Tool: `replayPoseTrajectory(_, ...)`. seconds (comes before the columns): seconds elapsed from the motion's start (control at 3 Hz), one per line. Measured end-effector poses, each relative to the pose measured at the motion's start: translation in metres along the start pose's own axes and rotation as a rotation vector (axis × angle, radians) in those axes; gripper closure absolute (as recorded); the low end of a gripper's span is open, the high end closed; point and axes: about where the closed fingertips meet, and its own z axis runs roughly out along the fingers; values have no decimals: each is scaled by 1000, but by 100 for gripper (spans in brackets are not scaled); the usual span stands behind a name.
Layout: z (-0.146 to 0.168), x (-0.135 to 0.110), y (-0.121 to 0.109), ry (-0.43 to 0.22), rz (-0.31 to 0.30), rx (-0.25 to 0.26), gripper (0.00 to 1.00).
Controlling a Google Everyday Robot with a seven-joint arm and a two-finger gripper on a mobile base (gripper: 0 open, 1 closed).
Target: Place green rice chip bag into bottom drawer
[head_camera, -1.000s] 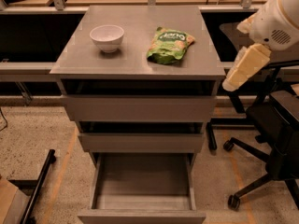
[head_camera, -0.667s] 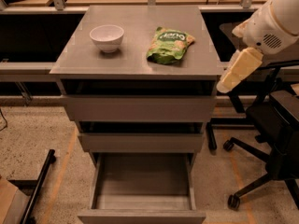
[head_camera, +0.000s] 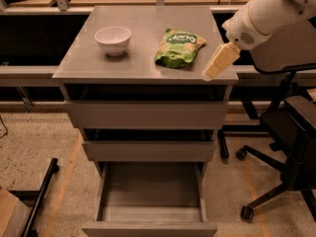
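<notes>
The green rice chip bag (head_camera: 178, 47) lies flat on the grey cabinet top (head_camera: 123, 63), right of centre. The bottom drawer (head_camera: 150, 206) is pulled out toward me, and nothing shows inside it. My gripper (head_camera: 219, 61) hangs from the white arm (head_camera: 266, 14) at the upper right. It is over the cabinet's right front corner, just right of the bag and apart from it. It holds nothing.
A white bowl (head_camera: 113, 39) stands on the cabinet top, left of the bag. Two other grey drawers (head_camera: 147, 114) above the open one are pushed in. A black office chair (head_camera: 286, 152) stands to the right. A black bar (head_camera: 42, 196) lies on the floor at lower left.
My gripper has moved left and a little down, from beside the cabinet's right edge to over its right front corner, nearer the bag. The bag, the bowl and the drawers have not moved.
</notes>
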Motion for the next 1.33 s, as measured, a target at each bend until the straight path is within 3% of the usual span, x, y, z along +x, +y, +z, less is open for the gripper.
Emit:
replayPoseTrajectory(0.33,27,-9,-30,-21,35,41,0)
replayPoseTrajectory(1.0,52,-14,-27,-53,55,26,0)
replayPoseTrajectory(1.33,83,-37,-30,-102,60,20,0)
